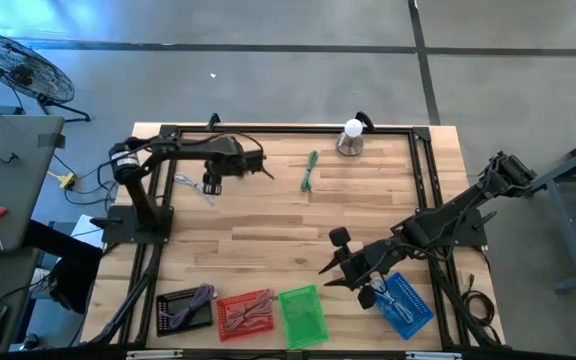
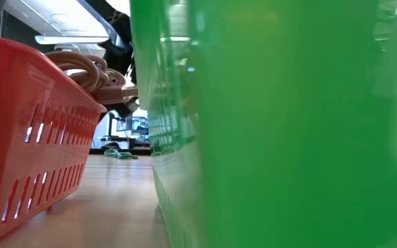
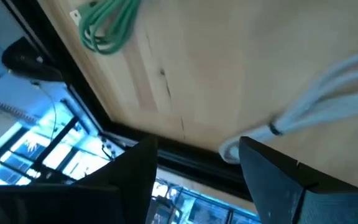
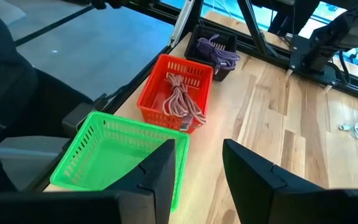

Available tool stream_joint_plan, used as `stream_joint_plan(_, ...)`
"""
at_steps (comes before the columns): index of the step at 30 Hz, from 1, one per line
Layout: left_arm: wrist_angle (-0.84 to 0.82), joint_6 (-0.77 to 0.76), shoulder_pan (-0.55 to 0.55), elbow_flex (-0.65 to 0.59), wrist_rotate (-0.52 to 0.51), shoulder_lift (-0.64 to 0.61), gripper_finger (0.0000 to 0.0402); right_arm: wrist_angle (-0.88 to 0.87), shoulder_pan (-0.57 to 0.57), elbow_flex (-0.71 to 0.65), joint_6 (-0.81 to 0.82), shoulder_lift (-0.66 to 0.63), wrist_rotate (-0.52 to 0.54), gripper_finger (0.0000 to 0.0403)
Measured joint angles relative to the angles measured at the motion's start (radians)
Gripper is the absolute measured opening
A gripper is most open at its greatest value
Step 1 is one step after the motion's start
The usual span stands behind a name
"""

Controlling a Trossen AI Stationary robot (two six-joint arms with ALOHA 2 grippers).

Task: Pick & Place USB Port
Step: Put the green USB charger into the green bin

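A white USB cable (image 1: 192,186) lies slack on the wood near the table's far-left corner. My left gripper (image 1: 211,185) hangs open just right of it. In the left wrist view the white cable (image 3: 328,93) runs up to the open fingers (image 3: 197,149), its looped end (image 3: 229,150) beside one finger. A coiled green cable (image 1: 309,171) lies at the far middle. My right gripper (image 1: 334,267) is open and empty above the near-right wood, just beyond the green basket (image 1: 302,314); its wrist view looks past the open fingers (image 4: 197,152) at that basket (image 4: 114,155).
Several baskets line the near edge: black with a purple cable (image 1: 185,308), red with a pinkish cable (image 1: 246,312), green, and blue with a white cable (image 1: 404,305). A metal dome with a white ball (image 1: 350,139) stands at the far edge. A black frame borders the table (image 1: 268,235).
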Motion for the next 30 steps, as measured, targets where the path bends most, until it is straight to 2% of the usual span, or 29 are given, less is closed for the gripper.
stream_joint_plan(4,0.101,0.109,0.058,-0.008,0.046,-0.001,0.0217,0.0,-0.016,0.0,-0.001,0.0,0.0,0.0126)
stream_joint_plan(10,0.24,0.257,0.103,-0.008,0.208,-0.017,0.0218,-0.023,-0.055,0.0,0.013,0.0,-0.004,0.0126)
stream_joint_plan(19,0.277,0.408,0.178,-0.008,0.365,-0.019,0.0218,-0.044,-0.111,0.0,-0.01,0.0,-0.013,0.0126)
stream_joint_plan(30,0.414,0.573,0.201,-0.008,0.419,-0.018,0.0218,-0.044,-0.227,0.0,-0.021,0.0,-0.124,0.0126)
